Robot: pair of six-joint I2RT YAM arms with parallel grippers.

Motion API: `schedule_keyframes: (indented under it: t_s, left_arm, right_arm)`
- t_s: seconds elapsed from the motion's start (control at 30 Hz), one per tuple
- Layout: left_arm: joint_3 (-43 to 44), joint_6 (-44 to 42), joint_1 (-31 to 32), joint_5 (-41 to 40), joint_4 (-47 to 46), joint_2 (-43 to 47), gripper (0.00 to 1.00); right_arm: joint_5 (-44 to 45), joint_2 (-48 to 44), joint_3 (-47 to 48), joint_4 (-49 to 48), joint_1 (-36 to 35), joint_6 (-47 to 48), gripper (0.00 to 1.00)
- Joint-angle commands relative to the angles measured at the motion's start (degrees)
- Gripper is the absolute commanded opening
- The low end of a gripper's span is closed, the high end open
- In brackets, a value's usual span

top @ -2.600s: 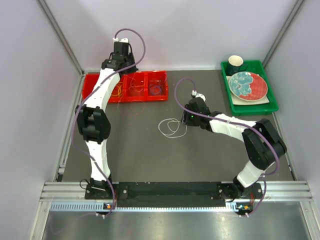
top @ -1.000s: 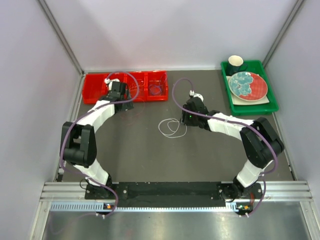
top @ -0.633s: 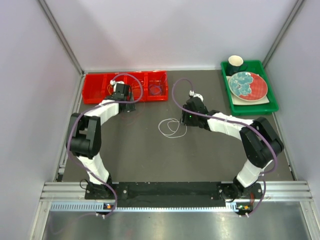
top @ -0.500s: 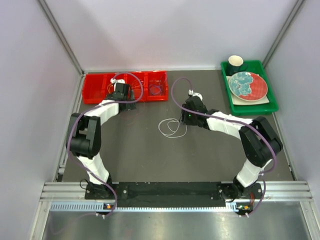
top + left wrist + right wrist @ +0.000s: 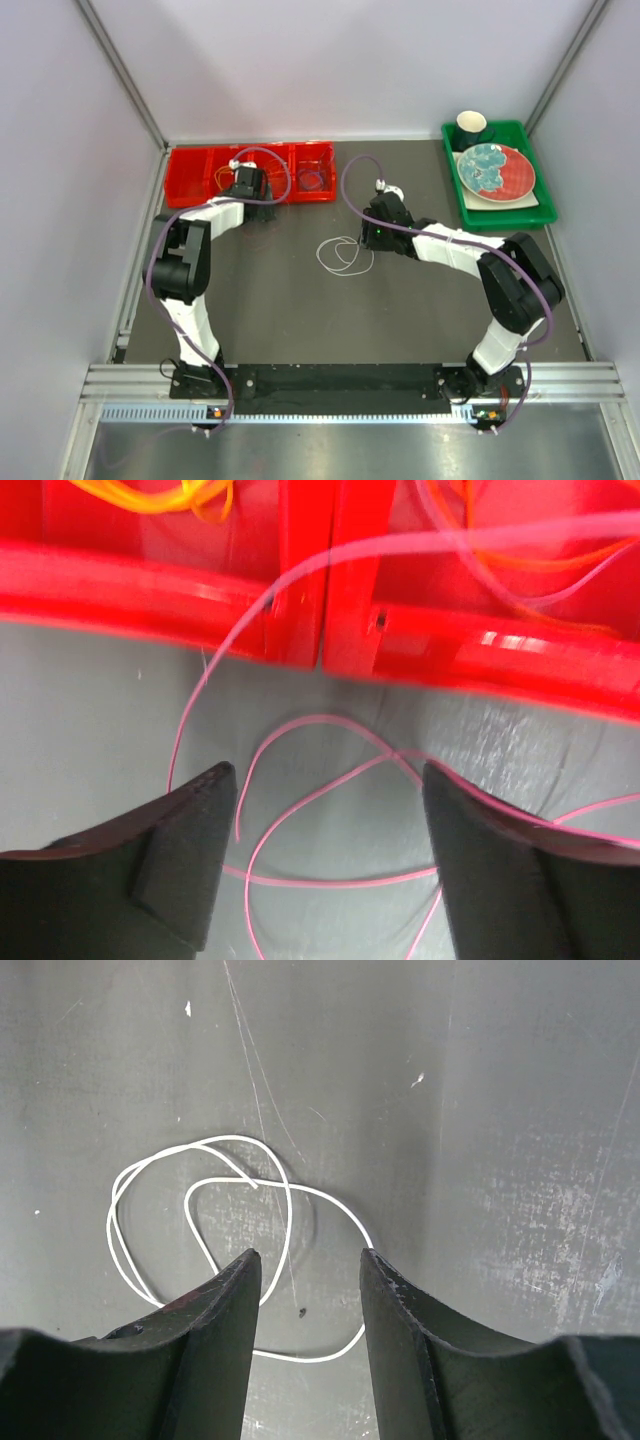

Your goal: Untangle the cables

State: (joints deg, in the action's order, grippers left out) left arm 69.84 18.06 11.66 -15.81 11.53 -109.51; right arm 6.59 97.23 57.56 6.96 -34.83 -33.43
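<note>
Cables (image 5: 315, 178) are lying in the compartments of the red tray (image 5: 190, 165) at the far left of the table (image 5: 270, 300) in the top view, and a white cable (image 5: 343, 256) is resting in loose loops on the bare surface near the middle. The left gripper (image 5: 252, 208) is hanging just in front of the tray's near wall, the right gripper (image 5: 365, 240) is hovering right beside the white loops, and from this height neither claw's spread is showing clearly. A green tray (image 5: 545, 215) is sitting at the far right, carrying a plate (image 5: 495, 170) and a cup (image 5: 470, 125). In the left wrist view, the left gripper (image 5: 328, 775) is standing wide apart and gripping nothing; a pink cable (image 5: 330, 720) is curling on the table beneath it, one strand rising towards the tray wall (image 5: 150, 575), possibly leading inside. Orange and yellow cables (image 5: 160, 495) are lying inside the tray. In the right wrist view, the right gripper (image 5: 308, 1255) is standing parted with nothing between its jaws, poised over the white cable (image 5: 205, 1140), which is lying flat on the table in overlapping loops.
</note>
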Motion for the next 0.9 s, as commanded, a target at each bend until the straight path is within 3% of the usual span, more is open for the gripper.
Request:
schedule_keyframes:
  t_s: [0.0,0.03,0.07,0.17,0.2,0.27,0.3,0.6,0.87]
  left_arm:
    - [4.9,0.1,-0.3,0.1,-2.2,-1.6,0.73]
    - [5.4,0.0,-0.3,0.1,-1.9,-2.0,0.66]
    - [6.3,0.1,-0.3,0.1,-1.4,-2.4,0.52]
    - [6.8,0.2,-0.3,0.3,-1.3,-3.1,0.33]
    - [6.9,0.1,-0.3,0.2,-1.4,-3.1,0.20]
    - [7.2,0.2,-0.3,0.3,-1.5,-3.2,0.11]
    - [7.6,0.2,-0.3,0.3,-1.2,-3.4,0.01]
    - [10.6,0.9,-0.2,0.9,3.1,0.6,0.00]
    - [10.4,1.1,-0.3,-5.4,8.8,9.0,0.00]
  right_arm:
    - [1.1,0.7,2.8,-0.2,-0.8,0.6,0.44]
    - [1.1,0.7,2.8,-0.3,-0.8,0.6,0.44]
    - [1.1,0.6,2.9,-0.4,-0.8,0.6,0.44]
    - [1.1,0.8,2.9,-0.3,-0.8,0.7,0.44]
    - [1.1,0.8,3.0,-0.3,-0.7,0.7,0.44]
    - [1.2,0.9,3.1,-0.1,-0.8,0.7,0.44]
    - [1.2,0.9,3.2,0.0,-0.7,0.7,0.44]
    - [1.3,0.9,3.2,0.2,-0.9,0.7,0.44]
    - [1.2,0.8,3.3,0.1,-0.9,0.7,0.44]
